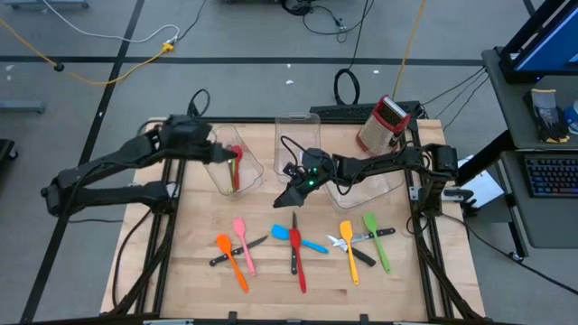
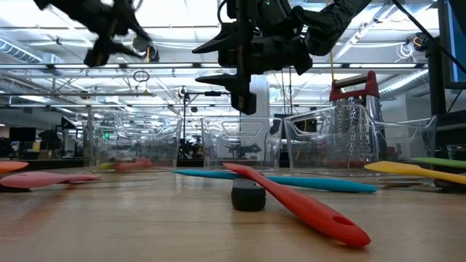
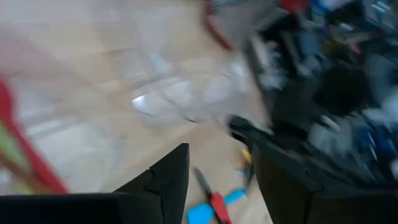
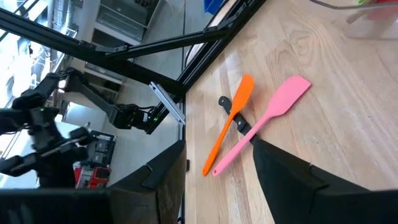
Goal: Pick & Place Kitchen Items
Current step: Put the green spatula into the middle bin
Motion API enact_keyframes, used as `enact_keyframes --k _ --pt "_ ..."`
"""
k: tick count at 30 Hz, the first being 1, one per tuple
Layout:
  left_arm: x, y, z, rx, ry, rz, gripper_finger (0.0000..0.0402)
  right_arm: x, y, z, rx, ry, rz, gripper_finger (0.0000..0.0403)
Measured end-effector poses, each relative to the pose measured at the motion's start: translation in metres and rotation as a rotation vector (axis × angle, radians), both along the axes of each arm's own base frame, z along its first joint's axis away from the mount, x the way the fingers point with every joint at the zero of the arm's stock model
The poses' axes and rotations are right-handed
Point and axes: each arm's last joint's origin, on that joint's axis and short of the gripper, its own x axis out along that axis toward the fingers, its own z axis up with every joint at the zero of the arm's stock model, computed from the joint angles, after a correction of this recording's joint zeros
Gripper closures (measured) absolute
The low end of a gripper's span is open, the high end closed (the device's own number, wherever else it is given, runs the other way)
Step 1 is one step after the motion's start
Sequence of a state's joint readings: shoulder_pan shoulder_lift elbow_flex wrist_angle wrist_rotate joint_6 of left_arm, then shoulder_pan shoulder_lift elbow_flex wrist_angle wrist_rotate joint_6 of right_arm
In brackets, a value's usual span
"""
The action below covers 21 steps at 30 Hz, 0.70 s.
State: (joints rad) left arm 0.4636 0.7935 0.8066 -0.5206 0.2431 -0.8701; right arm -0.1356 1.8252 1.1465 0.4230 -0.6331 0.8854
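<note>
The left gripper [image 1: 219, 155] is held over the left clear bin [image 1: 237, 171], in which a red utensil [image 1: 237, 165] and what appears to be a green one are lying, though the blurred left wrist view leaves the second uncertain; its fingers [image 3: 168, 180] are seen parted with nothing between them. The right gripper [image 1: 291, 196] is held above the table [image 1: 199, 226] centre, just behind the red spatula [image 1: 299, 262], with its fingers [image 4: 165, 177] spread and empty. The remaining kitchen items are laid across the front of the table: an orange spatula [image 1: 231, 261] and pink spatula [image 1: 242, 244] over a black-handled knife [image 1: 238, 250] at the left, a blue spatula [image 1: 298, 239] at the centre, and a yellow spatula [image 1: 349, 250] and green spatula [image 1: 377, 240] at the right.
</note>
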Motion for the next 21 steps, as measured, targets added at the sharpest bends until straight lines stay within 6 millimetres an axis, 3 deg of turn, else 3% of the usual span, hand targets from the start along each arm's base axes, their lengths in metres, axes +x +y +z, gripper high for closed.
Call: enact_keyframes --k 8,21 --pt "-0.008 -0.040 0.013 0.132 -0.062 -0.108 0.0220 -0.001 0.000 -0.001 -0.005 0.013 0.003 0.0220" --pt "-0.001 -0.081 0.012 0.209 -0.061 -0.157 0.0220 -0.001 0.012 0.002 -0.123 -0.062 0.071 0.0220"
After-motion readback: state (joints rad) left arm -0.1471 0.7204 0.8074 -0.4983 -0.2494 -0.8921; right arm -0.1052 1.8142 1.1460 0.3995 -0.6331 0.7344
